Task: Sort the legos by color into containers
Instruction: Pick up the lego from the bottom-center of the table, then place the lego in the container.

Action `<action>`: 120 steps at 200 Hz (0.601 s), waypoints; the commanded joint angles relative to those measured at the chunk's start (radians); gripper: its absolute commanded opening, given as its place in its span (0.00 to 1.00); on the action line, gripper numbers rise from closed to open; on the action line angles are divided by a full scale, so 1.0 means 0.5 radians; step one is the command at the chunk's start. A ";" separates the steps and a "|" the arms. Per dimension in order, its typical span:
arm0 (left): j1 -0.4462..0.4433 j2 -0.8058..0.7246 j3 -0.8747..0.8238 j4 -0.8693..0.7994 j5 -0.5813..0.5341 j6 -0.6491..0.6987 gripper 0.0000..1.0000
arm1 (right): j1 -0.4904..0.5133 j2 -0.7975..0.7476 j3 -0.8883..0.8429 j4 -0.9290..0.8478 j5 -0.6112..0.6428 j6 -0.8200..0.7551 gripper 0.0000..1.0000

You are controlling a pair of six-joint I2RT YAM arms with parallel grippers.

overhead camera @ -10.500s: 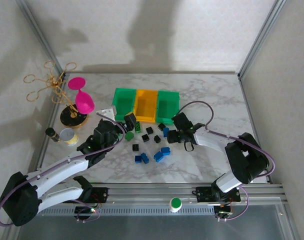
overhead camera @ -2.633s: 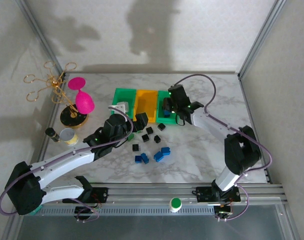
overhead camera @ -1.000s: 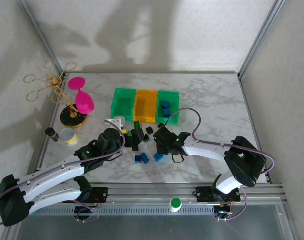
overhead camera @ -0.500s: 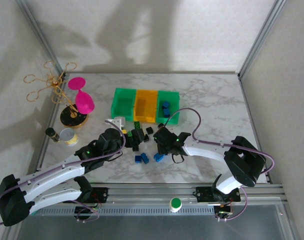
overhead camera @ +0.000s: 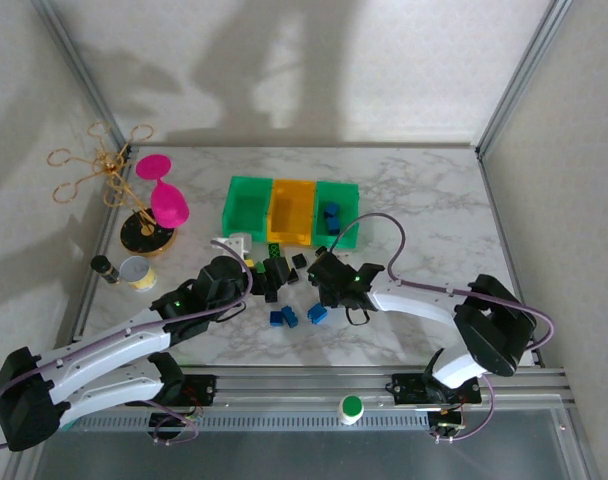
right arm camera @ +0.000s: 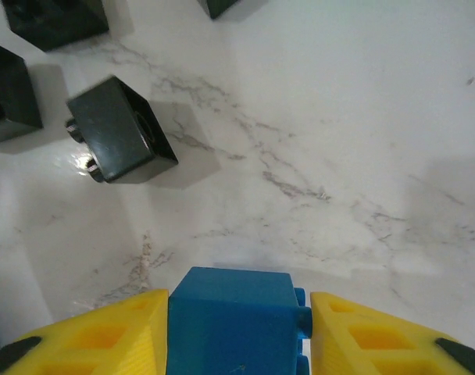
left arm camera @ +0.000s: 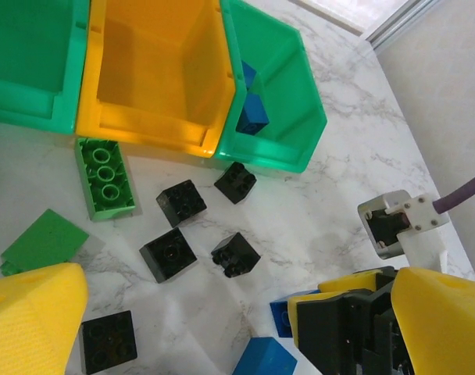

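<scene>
- Table (overhead camera: 424, 200): white marble top. Both arms reach in from the near edge to its middle.
- Left arm (overhead camera: 114, 345): the left gripper (overhead camera: 271, 275) hangs over the loose legos, just near of the bins. In the left wrist view its yellow fingers (left arm camera: 34, 312) stand wide apart with nothing gripped.
- Right arm (overhead camera: 424, 300): the right gripper (right arm camera: 239, 332) sits low over the table, near of the right bin. Its fingers press on both sides of the held brick (right arm camera: 230, 312), which is blue. Whether that brick is clear of the table cannot be told.
- Bins: three stand touching in a row at the far middle. The left bin (overhead camera: 234, 215) is green, the middle bin (overhead camera: 292, 205) orange, and the right bin (overhead camera: 350, 200) green.
- Stand (overhead camera: 109, 170): gold wire, far left, with pink cups (overhead camera: 167, 200) on it.
- Jar (overhead camera: 137, 272): just near of the stand.
- Button (overhead camera: 351, 406): green, on the near rail.
- Binned bricks (left arm camera: 251, 109): blue, inside the right bin.
- Long brick (left arm camera: 105, 176): green, hollow underside up, touching or just near of the middle bin's near wall.
- Flat piece (left arm camera: 42, 242): green, near of the long brick.
- Black bricks (left arm camera: 181, 201): five, scattered near of the middle and right bins.
- Blue pair (overhead camera: 277, 318): side by side, nearest the arm bases.
</scene>
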 commanded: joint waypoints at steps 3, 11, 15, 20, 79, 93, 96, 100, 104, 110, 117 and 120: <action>-0.010 0.025 0.123 0.010 -0.069 0.043 1.00 | -0.057 -0.113 0.157 -0.071 0.138 -0.103 0.46; -0.008 0.039 0.142 0.020 -0.081 0.054 0.99 | -0.095 -0.122 0.198 -0.063 0.142 -0.148 0.46; -0.008 0.049 0.154 0.026 -0.085 0.060 0.99 | -0.114 -0.125 0.220 -0.058 0.145 -0.172 0.46; -0.005 0.059 0.167 0.034 -0.088 0.067 1.00 | -0.138 -0.123 0.250 -0.051 0.152 -0.203 0.46; 0.060 0.153 0.275 0.102 -0.100 0.134 1.00 | -0.475 0.154 0.660 0.172 0.151 -0.504 0.48; 0.092 0.165 0.313 0.092 -0.112 0.151 1.00 | -0.528 0.268 0.757 0.213 0.182 -0.555 0.49; 0.096 0.168 0.318 0.090 -0.116 0.156 1.00 | -0.529 0.291 0.774 0.227 0.171 -0.568 0.49; 0.105 0.171 0.324 0.090 -0.121 0.162 0.99 | -0.572 0.326 0.795 0.243 0.154 -0.581 0.49; 0.111 0.174 0.328 0.094 -0.122 0.168 0.99 | -0.601 0.360 0.823 0.259 0.142 -0.590 0.49; 0.121 0.182 0.332 0.104 -0.125 0.175 1.00 | -0.627 0.412 0.860 0.277 0.129 -0.604 0.49; 0.135 0.194 0.332 0.123 -0.126 0.176 1.00 | -0.647 0.471 0.901 0.295 0.126 -0.619 0.49; 0.141 0.199 0.333 0.131 -0.126 0.176 0.99 | -0.656 0.495 0.921 0.303 0.127 -0.624 0.49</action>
